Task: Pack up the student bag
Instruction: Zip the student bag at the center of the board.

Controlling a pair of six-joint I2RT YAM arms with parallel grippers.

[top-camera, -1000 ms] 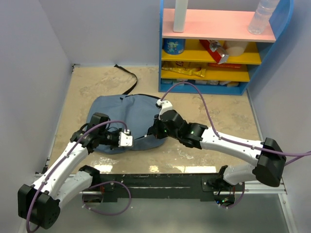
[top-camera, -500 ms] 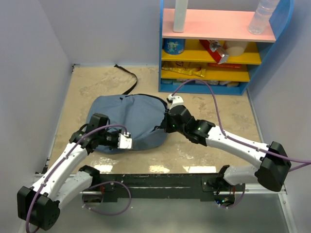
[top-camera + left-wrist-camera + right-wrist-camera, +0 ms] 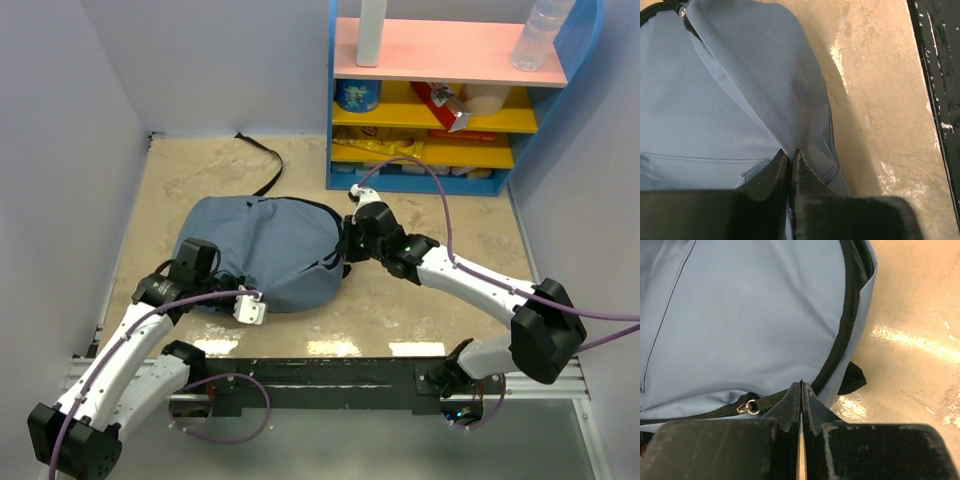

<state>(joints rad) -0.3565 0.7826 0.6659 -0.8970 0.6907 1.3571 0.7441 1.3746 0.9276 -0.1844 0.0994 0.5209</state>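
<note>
I see the student bag (image 3: 270, 250) lying on the table (image 3: 190, 170), a bit left of the middle, between my two arms. My left tool (image 3: 790, 154) is at the bag's near left edge, pressed together and pinching a fold of blue cloth. My right tool (image 3: 801, 386) is at the bag's right edge, pressed tight together, its tips touching the black zip (image 3: 847, 315). I cannot tell if it holds any cloth.

Beige table (image 3: 200, 170), student bag (image 3: 270, 245), blue shelf unit (image 3: 430, 183)
</note>
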